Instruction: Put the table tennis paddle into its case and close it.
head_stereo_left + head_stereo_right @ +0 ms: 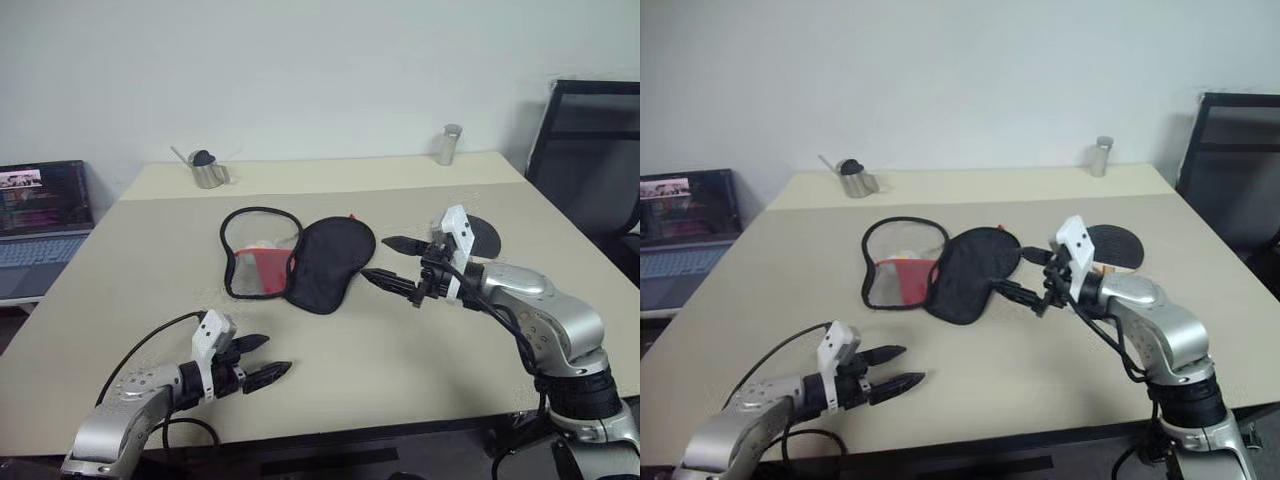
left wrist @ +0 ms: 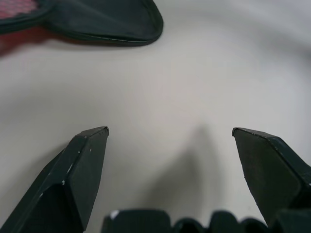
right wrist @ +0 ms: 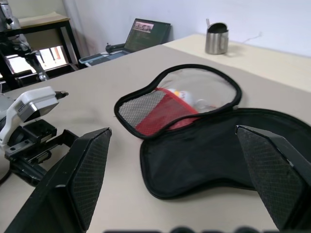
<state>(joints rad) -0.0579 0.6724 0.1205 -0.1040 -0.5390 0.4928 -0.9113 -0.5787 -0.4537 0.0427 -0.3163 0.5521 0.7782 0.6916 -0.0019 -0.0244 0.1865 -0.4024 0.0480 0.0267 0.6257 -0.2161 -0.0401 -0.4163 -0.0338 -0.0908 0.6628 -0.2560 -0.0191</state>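
The case (image 1: 300, 258) lies unzipped, ready for loading; right gripper (image 1: 388, 263) beside it and left gripper (image 1: 263, 360) nearer, both wide open, empty

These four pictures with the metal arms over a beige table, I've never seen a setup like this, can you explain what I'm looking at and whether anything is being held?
This is a humanoid robot with two arms, each ending in a two-fingered black hand. The two wide pictures come from cameras in its head, looking down over the arms. The two close-up pictures come from cameras on its wrists, looking out between that hand's own fingers.

On the table lies the case, unzipped and spread open in two halves, one black, one with red fabric and mesh. The table tennis paddle lies just behind the right arm, not yet in the case. Farther back stand a metal pitcher and a small metal cup. A laptop sits off to the robot's left, a black chair to its right.

The left hand and the right hand are both open and hold nothing.
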